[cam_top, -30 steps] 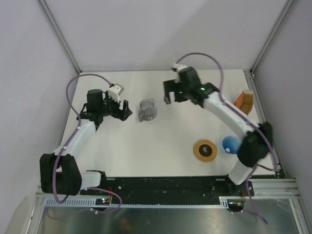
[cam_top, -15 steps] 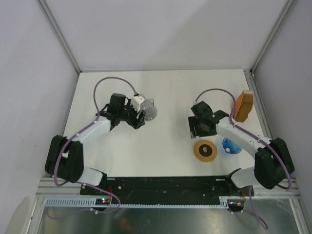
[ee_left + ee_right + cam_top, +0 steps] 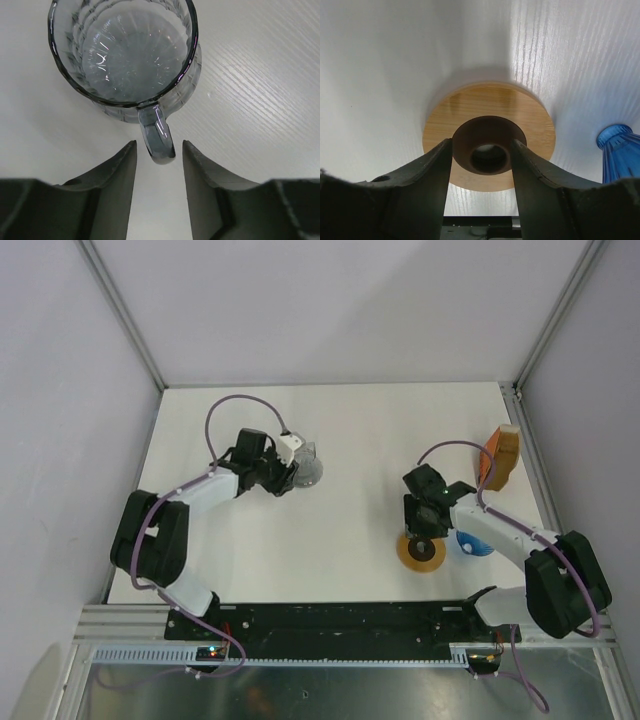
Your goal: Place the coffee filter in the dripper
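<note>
Straddling the wrong things while the coffee filter (image 3: pixel 501 454) sits untouched
It leans just beyond the dripper (image 3: pixel 474 538). The right gripper (image 3: pixel 481 144) brackets the amber disc (image 3: pixel 445 117) beside the dripper, can't tell if it's pinching; the left gripper (image 3: pixel 159 146), half spread, flanks the glass jug (image 3: pixel 125 55) handle, well left. Swinging out could clip the dripper and tip it.

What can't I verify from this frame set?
Dripper: right arm covers part in the top view; frame edge cuts it in the right wrist view.
Coffee filter: top view only, too small to show its shape.
Right gripper: its own fingers hide whether they touch the wooden disc's hub, right wrist view.
</note>
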Action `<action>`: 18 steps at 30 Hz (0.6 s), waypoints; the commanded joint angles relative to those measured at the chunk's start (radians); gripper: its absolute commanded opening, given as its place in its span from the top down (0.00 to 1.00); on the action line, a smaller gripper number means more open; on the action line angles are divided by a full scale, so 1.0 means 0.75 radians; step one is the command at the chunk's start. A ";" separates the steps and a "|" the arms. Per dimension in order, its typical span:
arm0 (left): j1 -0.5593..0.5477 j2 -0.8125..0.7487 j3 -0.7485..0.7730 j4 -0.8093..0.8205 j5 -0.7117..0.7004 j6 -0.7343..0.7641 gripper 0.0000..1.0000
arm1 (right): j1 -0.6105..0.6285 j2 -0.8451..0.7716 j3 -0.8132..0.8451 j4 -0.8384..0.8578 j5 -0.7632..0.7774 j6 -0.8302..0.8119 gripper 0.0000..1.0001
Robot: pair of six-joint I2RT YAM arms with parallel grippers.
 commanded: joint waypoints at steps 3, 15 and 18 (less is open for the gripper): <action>-0.003 0.036 0.056 0.059 0.001 0.068 0.60 | 0.005 -0.058 -0.007 0.022 -0.015 0.030 0.45; 0.001 -0.013 -0.014 0.081 0.135 0.345 0.99 | 0.093 -0.111 -0.014 -0.120 -0.039 0.107 0.44; 0.001 -0.086 -0.084 0.070 0.217 0.461 1.00 | 0.146 -0.082 -0.016 -0.141 0.021 0.136 0.45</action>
